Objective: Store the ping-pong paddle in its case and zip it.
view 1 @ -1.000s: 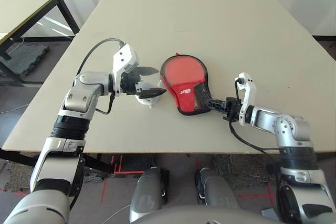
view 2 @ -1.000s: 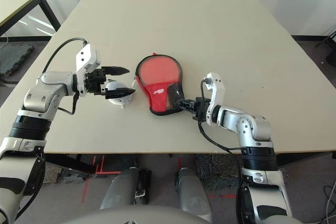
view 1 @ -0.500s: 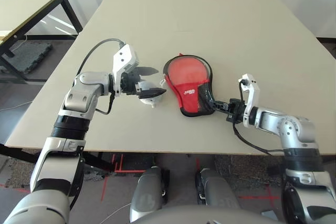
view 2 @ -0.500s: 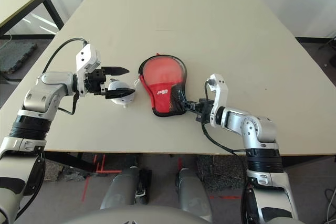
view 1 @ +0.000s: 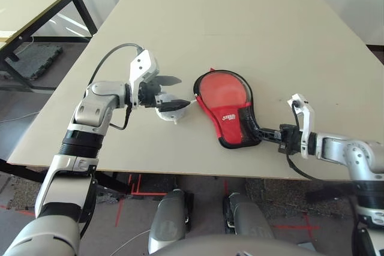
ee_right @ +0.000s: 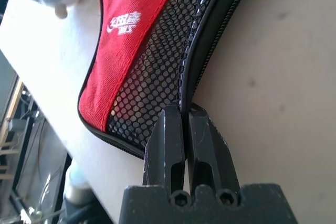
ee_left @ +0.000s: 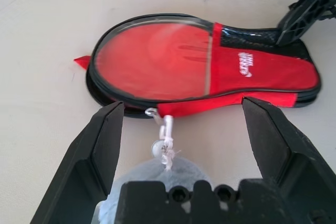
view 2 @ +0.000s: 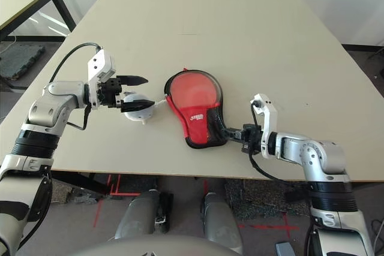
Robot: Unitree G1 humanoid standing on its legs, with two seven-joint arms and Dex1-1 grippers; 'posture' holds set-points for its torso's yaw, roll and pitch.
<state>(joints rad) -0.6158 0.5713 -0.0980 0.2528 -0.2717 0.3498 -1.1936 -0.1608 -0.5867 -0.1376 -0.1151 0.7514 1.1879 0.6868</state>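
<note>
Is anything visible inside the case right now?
Only the case itself shows: red fabric, mesh pocket and a clear window over red. Whether that red is the paddle's face cannot be told; no handle shows.

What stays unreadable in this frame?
- Part of the zip: right wrist view, hidden between the shut fingers of the right tool at the case edge.
- Paddle handle: hidden under the case's red fabric.
- Grey pouch: left wrist view, partly hidden behind the left tool.

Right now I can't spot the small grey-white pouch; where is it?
In the head views, the pouch lies on the table under the open left pincer, just left of the red case.
</note>
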